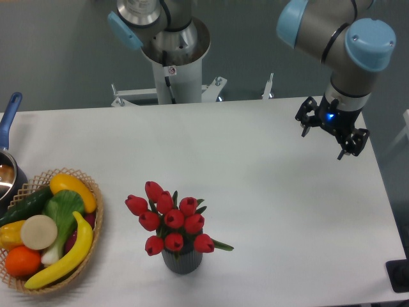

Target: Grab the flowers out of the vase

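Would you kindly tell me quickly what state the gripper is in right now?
Gripper: open and holding nothing, above the table's far right side, well away from the flowers in the vase.

The UR5e arm (332, 32) reaches in from the table's far edge, wrist angled downward; its gripper (326, 141) hangs above the far right corner, black fingers (348, 146) spread apart, holding nothing.
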Robot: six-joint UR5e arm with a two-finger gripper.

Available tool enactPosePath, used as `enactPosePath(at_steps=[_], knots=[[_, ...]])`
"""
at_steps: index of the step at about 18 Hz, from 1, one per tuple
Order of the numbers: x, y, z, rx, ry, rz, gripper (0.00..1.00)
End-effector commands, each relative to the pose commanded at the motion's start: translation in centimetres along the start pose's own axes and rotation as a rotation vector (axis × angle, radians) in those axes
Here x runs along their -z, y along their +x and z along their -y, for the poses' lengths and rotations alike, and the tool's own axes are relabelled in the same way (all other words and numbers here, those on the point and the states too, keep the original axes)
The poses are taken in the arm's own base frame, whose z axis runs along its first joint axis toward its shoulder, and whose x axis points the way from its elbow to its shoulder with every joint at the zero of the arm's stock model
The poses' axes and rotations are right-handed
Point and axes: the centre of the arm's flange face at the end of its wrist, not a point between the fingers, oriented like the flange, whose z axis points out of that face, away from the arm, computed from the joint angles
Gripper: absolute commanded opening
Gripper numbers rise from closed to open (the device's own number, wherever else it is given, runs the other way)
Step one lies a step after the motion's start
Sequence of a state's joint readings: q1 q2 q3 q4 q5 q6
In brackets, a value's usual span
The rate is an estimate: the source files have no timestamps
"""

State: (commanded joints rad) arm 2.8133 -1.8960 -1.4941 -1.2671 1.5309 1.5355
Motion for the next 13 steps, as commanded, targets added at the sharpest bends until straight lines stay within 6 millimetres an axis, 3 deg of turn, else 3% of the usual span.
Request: enactPosePath(at_steps=[7,13], knots=[[-0.3,-0.1,-0.1,0.019,0.022,-0.011,1.0],[-1.0,0.3,-1.0,0.184,0.158,-0.039,1.0]])
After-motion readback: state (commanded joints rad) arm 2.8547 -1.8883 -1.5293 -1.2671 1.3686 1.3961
